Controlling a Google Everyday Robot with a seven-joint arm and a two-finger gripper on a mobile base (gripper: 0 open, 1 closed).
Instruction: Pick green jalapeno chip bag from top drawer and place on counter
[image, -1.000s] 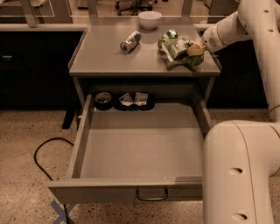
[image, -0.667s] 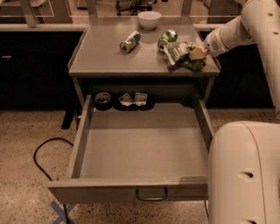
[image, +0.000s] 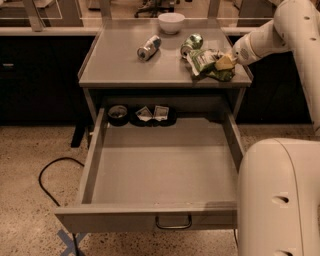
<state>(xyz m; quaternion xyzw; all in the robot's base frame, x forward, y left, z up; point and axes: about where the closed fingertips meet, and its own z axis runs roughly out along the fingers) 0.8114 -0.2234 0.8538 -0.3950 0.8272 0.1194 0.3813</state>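
Note:
The green jalapeno chip bag (image: 206, 63), crinkled green foil with a white label, lies on the counter (image: 120, 67) near its right front corner. My gripper (image: 225, 62) is at the bag's right edge, just above the counter, reaching in from the right. The top drawer (image: 165, 172) stands pulled fully open below the counter, its loop handle (image: 173, 222) at the front.
A white bowl (image: 171, 22) stands at the counter's back. A silver can (image: 149, 47) and a green-and-silver can (image: 191, 44) lie on their sides. Dark round objects and small packets (image: 142, 114) sit at the drawer's back. A black cable (image: 50, 185) lies on the floor at left.
The arm has shifted slightly right and up in view; the bag stays on the counter by the gripper.

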